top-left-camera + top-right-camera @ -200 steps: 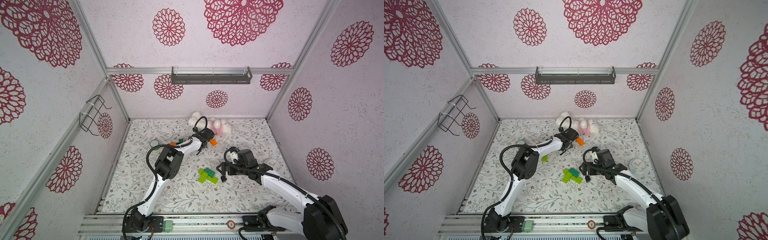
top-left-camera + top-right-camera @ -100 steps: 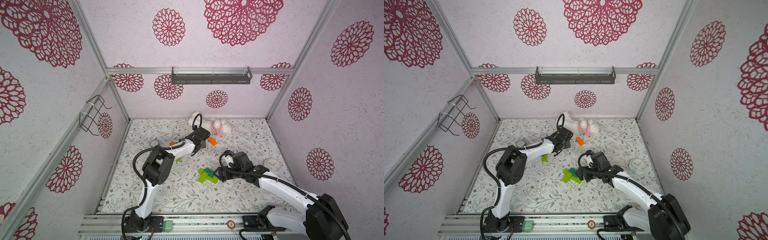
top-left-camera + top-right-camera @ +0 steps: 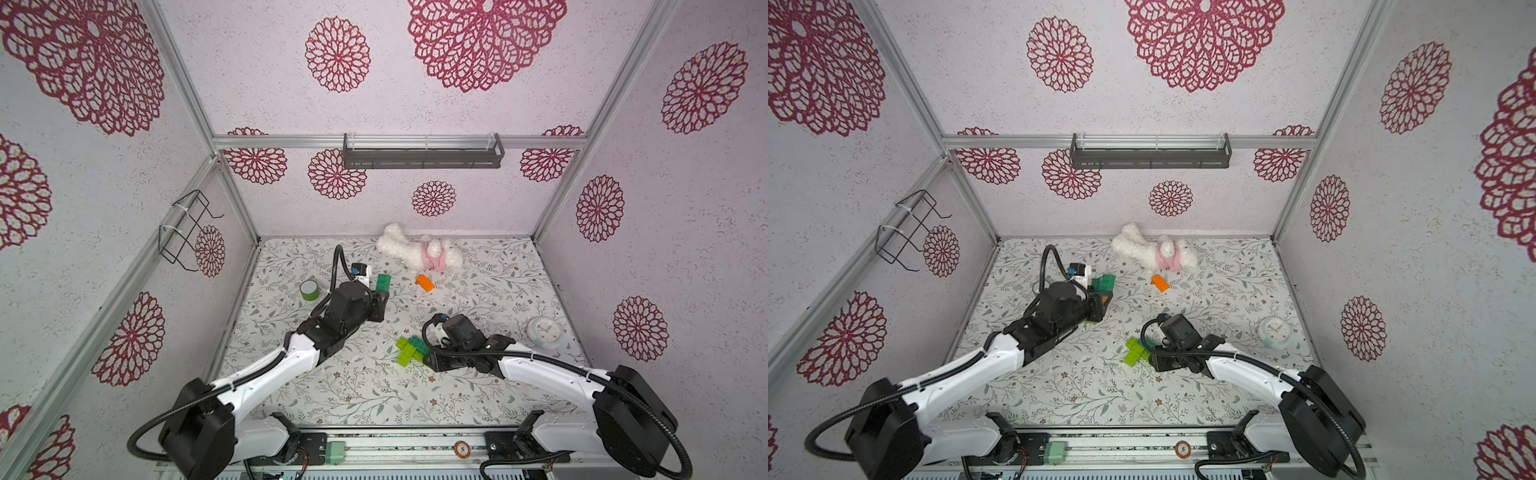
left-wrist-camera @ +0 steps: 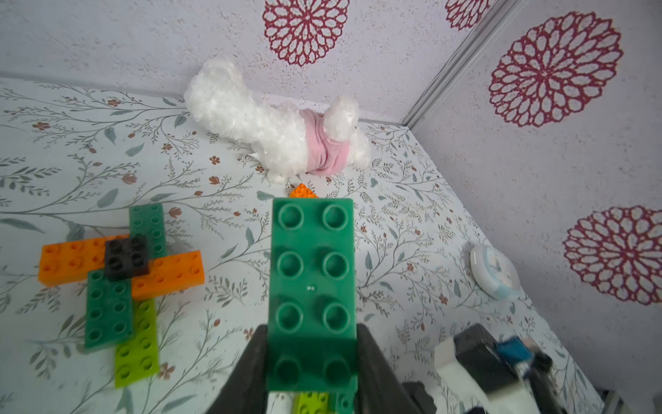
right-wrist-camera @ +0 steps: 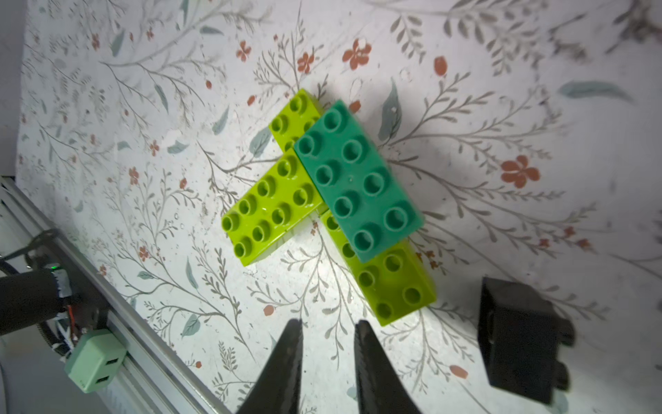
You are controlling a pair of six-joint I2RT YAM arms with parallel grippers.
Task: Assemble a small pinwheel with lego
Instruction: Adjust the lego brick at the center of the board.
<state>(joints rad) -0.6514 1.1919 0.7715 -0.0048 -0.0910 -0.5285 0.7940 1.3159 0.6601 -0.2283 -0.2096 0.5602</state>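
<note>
My left hand (image 4: 311, 342) grips the dark green brick (image 4: 311, 265) by one end, studs clear. My right hand (image 5: 327, 328), narrowly parted and empty, sits beside the near-centre lime-and-green assembly (image 5: 344, 186), probably to brace it.

Surface: one table (image 3: 478, 291) under a floral-print cover.

- Far edge, middle: a white plush toy (image 3: 419, 253) in a pink garment, lying down.
- Just in front of the toy: an orange brick (image 3: 425, 283), apart from it.
- Near the left edge, far half: a green tape roll (image 3: 309, 289), standing on end.
- Near the right edge: a round white clock (image 3: 545, 330), face up.
- Centre, toward the front edge: lime green bricks (image 3: 405, 356) with a dark green brick (image 5: 358, 179) pressed on top.
- Just beside these: a black block (image 5: 519, 337).
- Left wrist view: a brick cross (image 4: 121, 272) of orange, green, lime and black; its position on the table cannot be told.
</note>
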